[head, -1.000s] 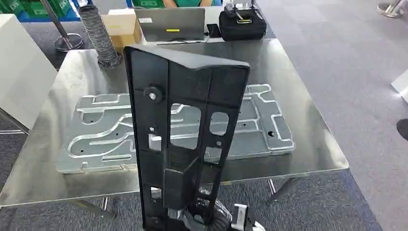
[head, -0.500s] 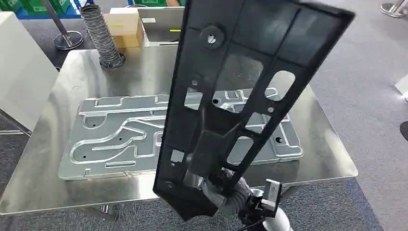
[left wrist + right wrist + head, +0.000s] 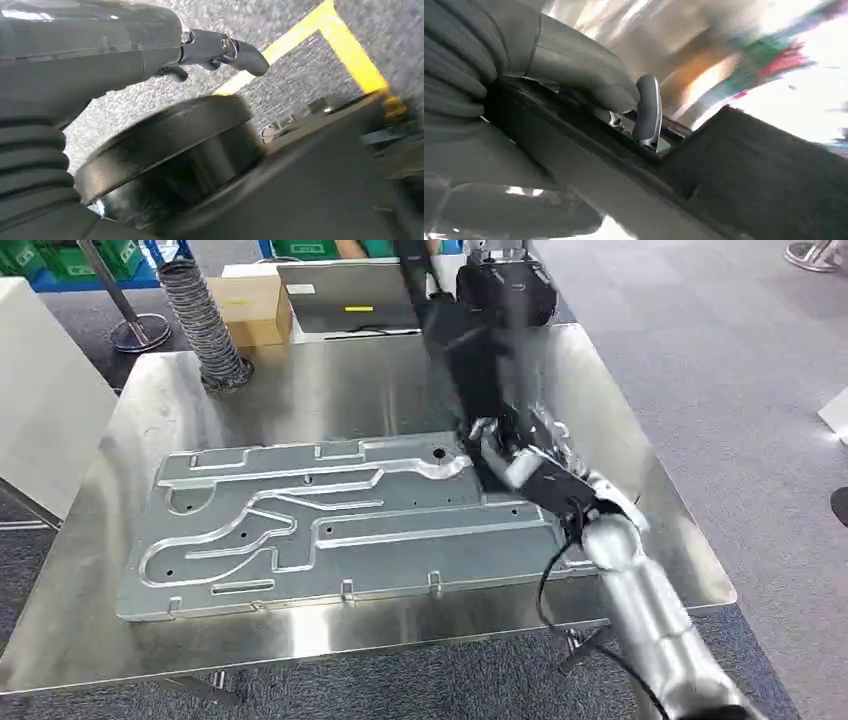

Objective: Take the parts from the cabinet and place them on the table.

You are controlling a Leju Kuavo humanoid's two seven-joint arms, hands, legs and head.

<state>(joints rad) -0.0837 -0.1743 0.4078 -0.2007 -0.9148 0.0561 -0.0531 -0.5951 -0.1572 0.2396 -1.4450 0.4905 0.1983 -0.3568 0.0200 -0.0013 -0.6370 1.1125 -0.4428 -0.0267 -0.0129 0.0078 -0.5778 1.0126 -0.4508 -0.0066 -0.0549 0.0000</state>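
Progress stands at the placing stage, in our judgement. We find the right hand (image 3: 520, 462) grasping the black part (image 3: 470, 350) by its near end, right of centre in the head view; the part, blurred, reaches toward the upper middle of the frame over the bench (image 3: 300, 390). Whether it touches the bench we cannot tell. The right wrist view confirms the thumb (image 3: 589, 75) pressed on the part's edge. A grey metal plate (image 3: 340, 525) already lies flat on the bench, centre-left. The left hand (image 3: 220, 50) holds nothing, fingers apart, over carpeted floor. Release remains outstanding.
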